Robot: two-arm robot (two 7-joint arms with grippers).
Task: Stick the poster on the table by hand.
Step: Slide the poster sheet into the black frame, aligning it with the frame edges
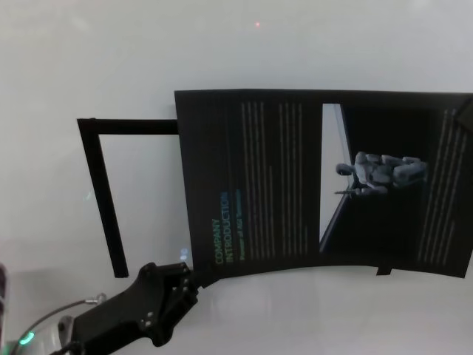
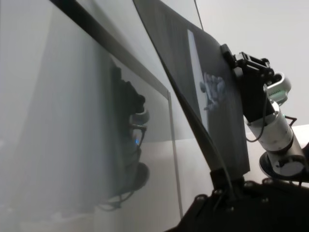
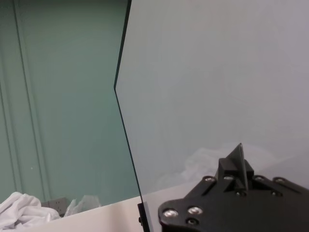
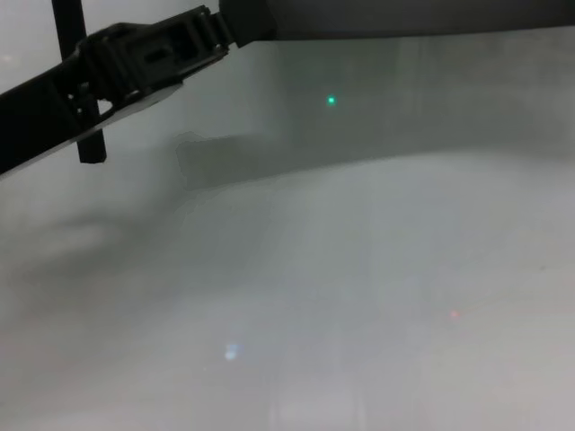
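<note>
The poster [image 1: 295, 185], a large black sheet with a teal "COMPANY INTRODUCTION" heading and a robot picture, hangs over the pale table [image 1: 259, 59], its near edge curved. My left gripper [image 1: 181, 285] is shut on the poster's near left corner. It also shows in the chest view [image 4: 202, 36] and the left wrist view [image 2: 224, 191]. My right gripper [image 2: 232, 55] is shut on the poster's opposite edge, at the right border of the head view. In the right wrist view it [image 3: 239, 186] pinches a dark corner of the sheet.
A thin black outline strip [image 1: 100, 185] lies on the table to the left of the poster, partly under it. The end of another black strip sticks out from under the poster's near edge. White cloth [image 3: 19, 210] lies beyond the table in the right wrist view.
</note>
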